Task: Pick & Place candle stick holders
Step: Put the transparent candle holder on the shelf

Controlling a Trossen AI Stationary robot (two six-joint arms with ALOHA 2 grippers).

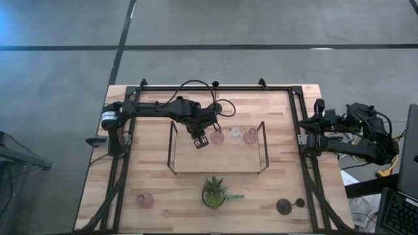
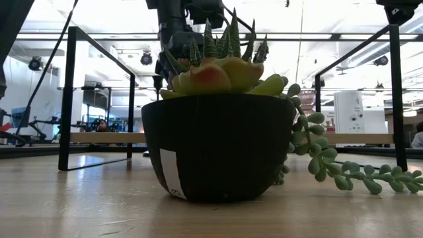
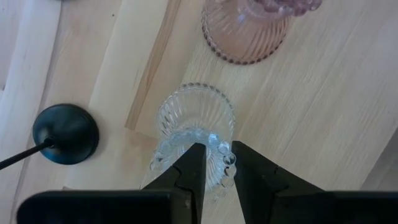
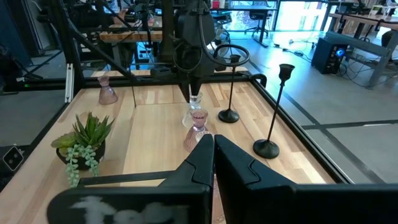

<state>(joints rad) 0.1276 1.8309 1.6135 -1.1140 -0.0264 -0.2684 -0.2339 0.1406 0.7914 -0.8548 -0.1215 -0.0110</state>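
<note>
Two left fingers (image 3: 193, 171) pinch the clear holder's (image 3: 196, 127) rim; it stands upright on the tray (image 1: 219, 160). Right gripper (image 4: 213, 155) sits clenched above the counter's (image 1: 163, 189) right side.

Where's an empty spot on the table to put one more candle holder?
Bare wood: the tray's front half, between the glass holders and the plant; between the plant and the lone pink holder; right of the tray. Crowded: the tray's back, where the left tool grips a clear holder. The right tool waits at the table's right edge.
</note>
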